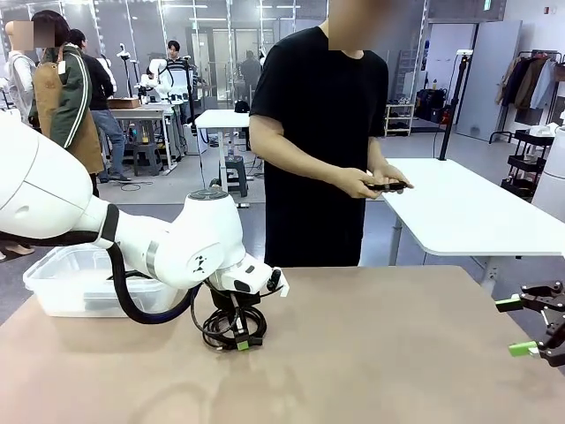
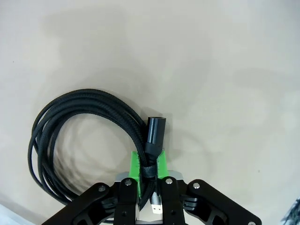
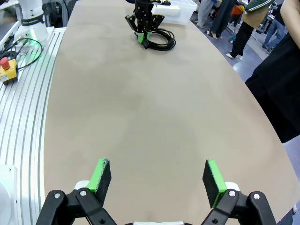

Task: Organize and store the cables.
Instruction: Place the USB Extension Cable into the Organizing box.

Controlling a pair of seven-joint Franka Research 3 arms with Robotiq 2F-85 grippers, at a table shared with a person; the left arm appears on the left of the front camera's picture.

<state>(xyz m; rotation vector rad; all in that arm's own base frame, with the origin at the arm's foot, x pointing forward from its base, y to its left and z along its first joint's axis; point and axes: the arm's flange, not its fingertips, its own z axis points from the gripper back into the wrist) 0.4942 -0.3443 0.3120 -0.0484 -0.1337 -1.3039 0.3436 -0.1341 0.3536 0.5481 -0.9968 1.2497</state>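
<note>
Our left gripper (image 2: 149, 165) clamps the tied neck of a black cable coil (image 2: 101, 104), which lies on the tabletop (image 1: 371, 353) at seven o'clock. Our right gripper (image 3: 157, 165) hangs open at four o'clock.

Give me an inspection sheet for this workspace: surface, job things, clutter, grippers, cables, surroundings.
Surface: tan table, faintly smudged.
Job's things: one black cable coil at the table's left; clear bin farther left.
Clutter: nothing seen.
Grippers: left gripper shut on the coil's tied part; right gripper open near the table's right edge.
Cables: black hose loops beneath the left arm.
Surroundings: person opposite, hands holding a small dark item.
</note>
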